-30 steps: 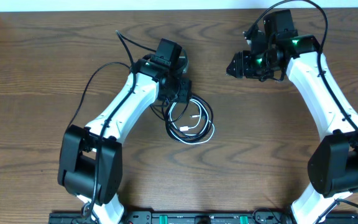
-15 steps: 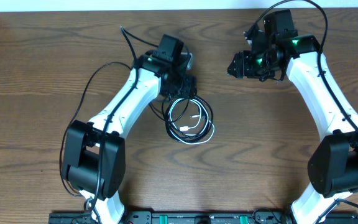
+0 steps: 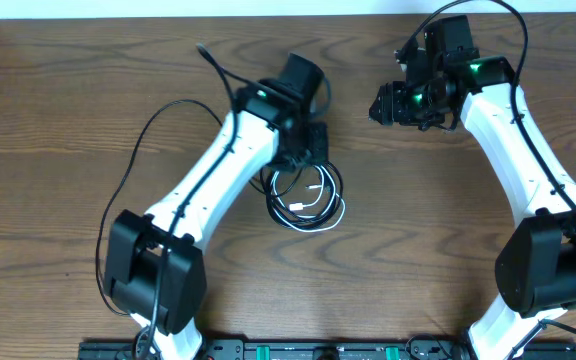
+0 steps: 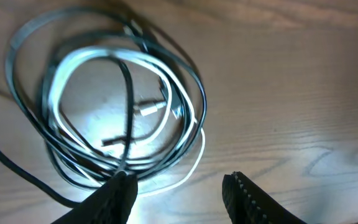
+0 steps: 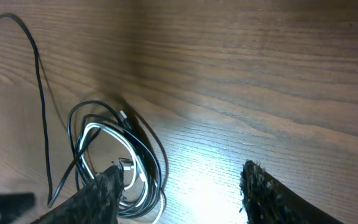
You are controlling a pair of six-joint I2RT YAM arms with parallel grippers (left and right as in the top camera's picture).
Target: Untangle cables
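My left claw (image 4: 179, 183) stands partly open with nothing between its fingers. In the wrist view one fingertip overlaps the edge of the coil. My right claw (image 5: 182, 177) is also open and empty, well apart from the cables. The black cable (image 4: 129, 106) and white cable (image 4: 197, 152) lie coiled together in overlapping loops on the table (image 3: 68, 100). Compared with one second ago, the left arm has shifted right. The coil and right arm are unchanged.

Dark wood-grain table (image 3: 58, 120) — white strip (image 3: 168, 8) beyond.
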